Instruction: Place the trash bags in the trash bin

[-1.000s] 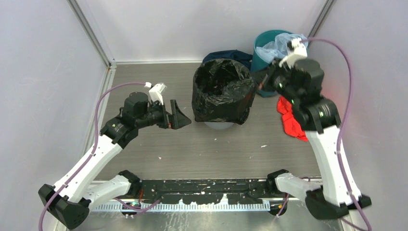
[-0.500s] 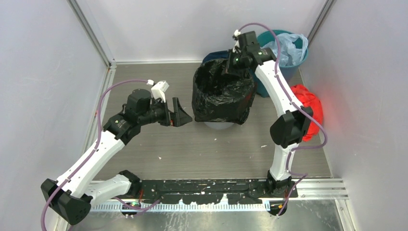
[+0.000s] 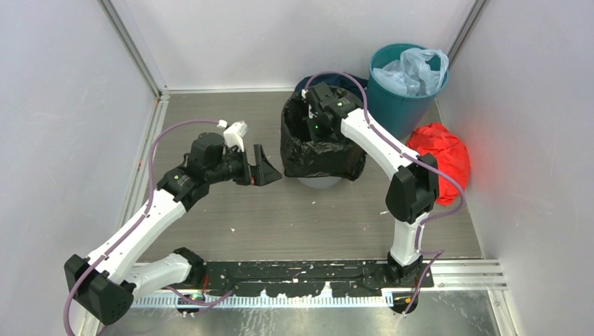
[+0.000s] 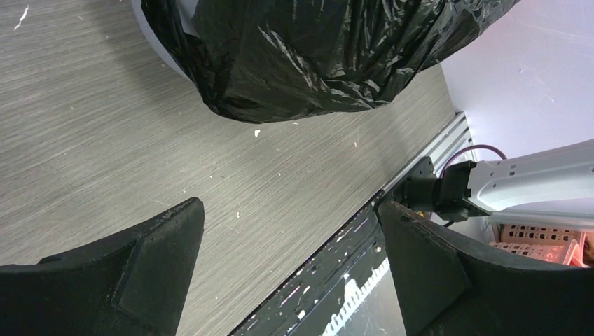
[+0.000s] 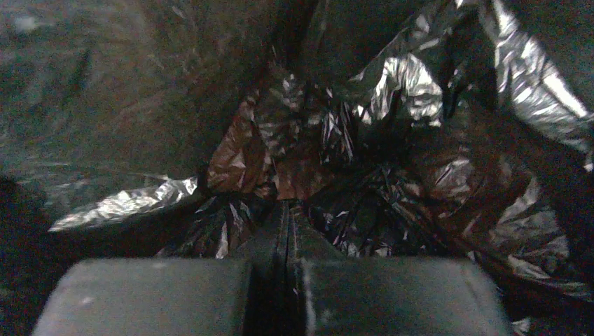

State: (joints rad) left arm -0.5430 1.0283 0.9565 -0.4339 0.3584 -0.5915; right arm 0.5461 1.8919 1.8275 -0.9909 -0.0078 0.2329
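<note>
One black trash bag [image 3: 326, 157] lines the grey trash bin [image 3: 319, 184], clenched right gripper [image 5: 288, 208] inside; left gripper [image 4: 288, 208] spread.

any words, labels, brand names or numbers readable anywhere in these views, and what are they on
No readable text in any view.
The glossy black plastic bag, light grey round plastic bin, teal-green round bin and red cloth bundle carry no visible print.
White flecks on the black base rail look like scuffs, not letters.
</note>
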